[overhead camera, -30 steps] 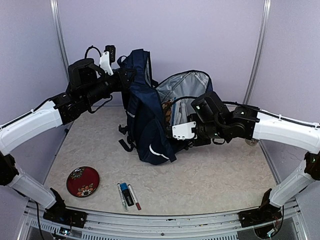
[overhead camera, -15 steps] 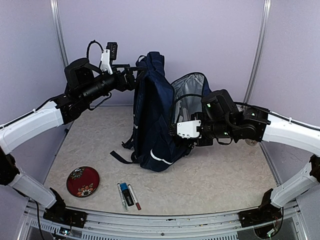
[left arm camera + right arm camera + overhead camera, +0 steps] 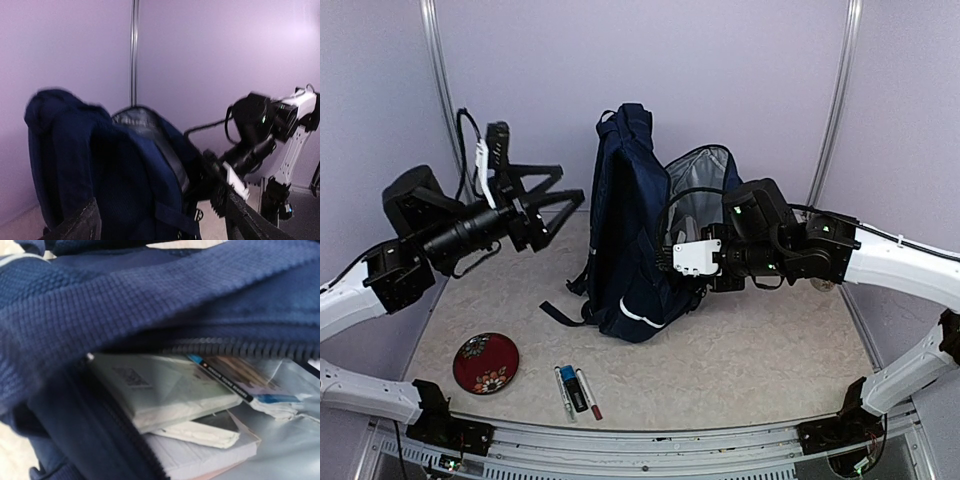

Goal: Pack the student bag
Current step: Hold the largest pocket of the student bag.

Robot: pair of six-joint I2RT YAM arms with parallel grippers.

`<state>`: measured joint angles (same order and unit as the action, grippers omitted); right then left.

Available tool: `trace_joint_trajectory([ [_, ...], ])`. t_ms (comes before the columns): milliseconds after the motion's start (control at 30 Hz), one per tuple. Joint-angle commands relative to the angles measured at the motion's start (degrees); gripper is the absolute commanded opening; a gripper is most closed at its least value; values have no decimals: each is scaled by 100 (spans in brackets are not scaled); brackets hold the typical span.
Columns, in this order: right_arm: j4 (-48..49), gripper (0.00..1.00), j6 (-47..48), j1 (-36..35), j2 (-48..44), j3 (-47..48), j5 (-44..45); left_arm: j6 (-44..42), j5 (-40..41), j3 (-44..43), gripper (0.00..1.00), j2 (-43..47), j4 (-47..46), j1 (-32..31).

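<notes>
Left tool (image 3: 570, 182): fingers spread wide, holding nothing; it hangs in the air to the left of the student bag, clear of it.
Left tool's own view: both fingertips (image 3: 82, 222) sit far apart at the bottom edge, with the bag between them further off.
Right tool (image 3: 678, 270): closed, pushed against the rim of the bag's open compartment; its fingers are hidden, so I cannot tell whether they pinch the fabric.
Student bag (image 3: 625, 220): navy, standing upright on the bench at the middle rear, top handle up, straps trailing to the front left.
Bag opening: main compartment gapes toward the right arm, and the grey lining (image 3: 705, 185) shows.
Inside the bag: books (image 3: 165, 390) and paper pads stacked flat below the zip.
Red plate (image 3: 485, 362): flower pattern, on the bench front left, well apart from the bag.
Markers (image 3: 577, 390): a small cluster just right of the plate, near the front edge.
Bench (image 3: 750, 350): pale, marbled surface.
</notes>
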<state>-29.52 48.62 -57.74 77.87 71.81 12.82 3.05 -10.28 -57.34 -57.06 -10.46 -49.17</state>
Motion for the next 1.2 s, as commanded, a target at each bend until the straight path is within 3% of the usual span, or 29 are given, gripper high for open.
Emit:
trace_joint_trajectory([
  [0, 921, 0, -108, -55, -172, 150, -295, 137, 897, 1034, 80, -503, 374, -594],
  [100, 921, 0, -138, -58, -158, 130, -298, 232, 1121, 1473, 77, -726, -251, -810],
  [167, 947, 0, -153, -60, -157, 106, -293, 402, 1178, 1491, 82, -1054, -458, -805],
  [367, 970, 0, -226, -57, -216, 84, -307, 807, 1117, 565, 94, -2337, 183, -721],
  [500, 1041, 0, -239, -58, -316, -16, -360, 889, 549, 163, 89, -2845, 506, -435],
  [633, 1098, 0, -293, -44, -383, -133, -270, 948, -408, 437, 68, -2741, 230, -237],
  [700, 1110, 0, -376, 4, -394, -163, -265, 922, -472, 632, 69, -2599, 72, -278],
  [800, 1211, 0, -437, 57, -456, -258, -374, 1041, -166, 756, 80, -2550, 47, -310],
  [867, 1333, 0, -433, 90, -522, -304, -434, 1301, 46, 611, 82, -2767, 312, -234],
  [1000, 1398, 0, -502, 172, -642, -300, -624, 1582, -126, 594, 71, -3099, 455, -191],
  [1167, 1421, 0, -635, 256, -695, -355, -680, 1378, -499, 795, 42, -2838, 27, -298],
])
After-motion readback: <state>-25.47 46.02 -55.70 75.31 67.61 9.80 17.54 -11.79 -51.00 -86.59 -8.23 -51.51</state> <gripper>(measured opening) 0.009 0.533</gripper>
